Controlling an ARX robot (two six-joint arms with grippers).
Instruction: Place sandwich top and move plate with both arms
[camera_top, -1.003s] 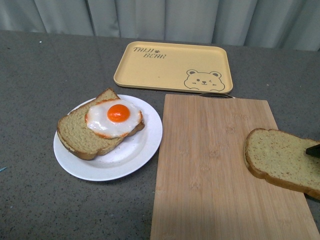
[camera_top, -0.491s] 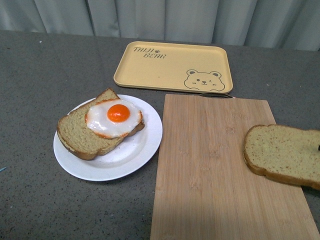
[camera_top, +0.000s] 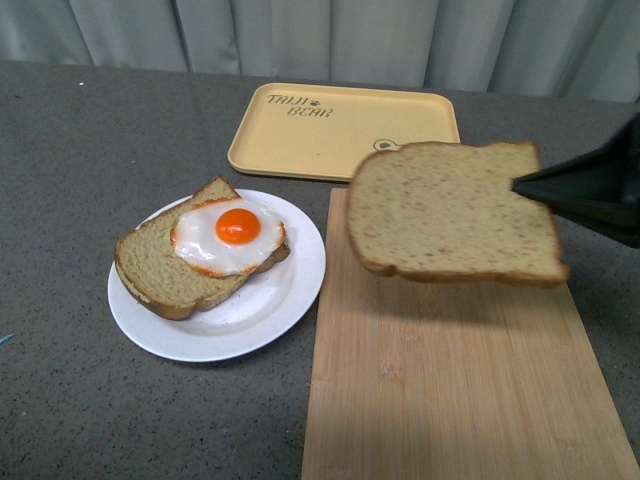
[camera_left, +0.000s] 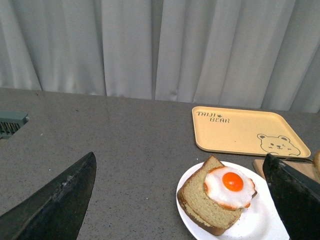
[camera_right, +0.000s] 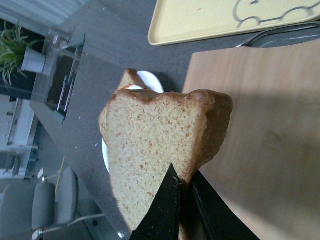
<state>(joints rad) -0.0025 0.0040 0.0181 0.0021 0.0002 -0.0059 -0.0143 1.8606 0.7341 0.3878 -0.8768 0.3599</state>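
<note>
grey speckled counter (camera_top: 80, 400), pale curtains (camera_top: 300, 30) behind; plain brown wholemeal bread slice (camera_top: 450, 210) airborne centre-right, clamped by black right gripper (camera_top: 516, 186); left gripper (camera_left: 179, 159) spread.

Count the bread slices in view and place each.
2. The plain slice hangs in the right gripper above the wooden board; the other slice lies on the white plate under a fried egg. None seems hidden.

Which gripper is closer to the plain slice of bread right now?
Right. The right gripper pinches the edge of the sandwich top; the left gripper hangs open over by the plate, touching nothing.
</note>
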